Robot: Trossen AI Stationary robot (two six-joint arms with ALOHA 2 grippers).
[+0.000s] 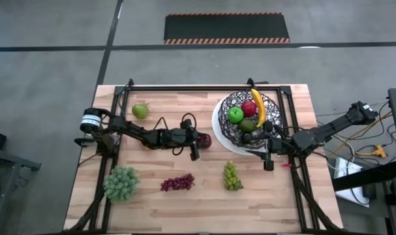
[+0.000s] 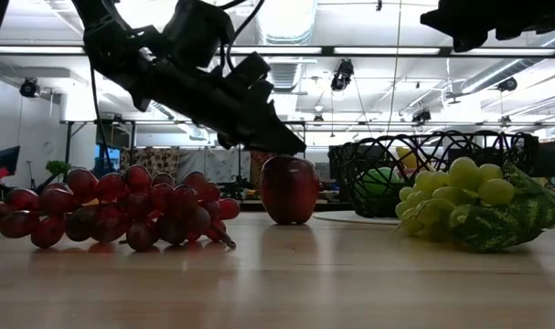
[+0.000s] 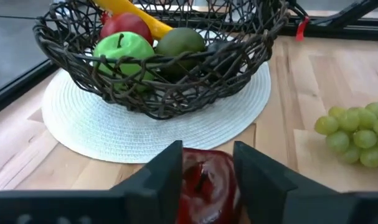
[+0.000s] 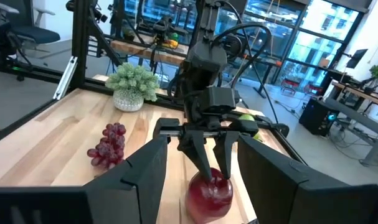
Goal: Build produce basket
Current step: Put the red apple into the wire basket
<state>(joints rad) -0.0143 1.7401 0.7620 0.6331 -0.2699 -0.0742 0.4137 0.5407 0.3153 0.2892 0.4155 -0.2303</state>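
Pale wood planks make up the tabletop (image 1: 204,196), and toward its far right side sits the black wire basket (image 1: 231,127) on its white round plate, already holding a green apple (image 1: 235,115), a red apple (image 1: 249,108), a banana (image 1: 258,106) and a dull-green fruit. Near the front edge lie a frilly leafy bunch (image 1: 121,183), purple grapes (image 1: 177,183) and green grapes (image 1: 231,176); a pear (image 1: 140,110) rests alone at the far left. The left gripper (image 1: 198,145) reaches across the middle with its jaws set narrowly around a dark red apple (image 3: 204,186) that stands on the wood just short of the plate. The right gripper (image 1: 269,158) waits beside the basket, jaws part open. The fingers seem to grip high on the round fruit, so it may squirt out and roll, or snag the mesh rim if carried too low.
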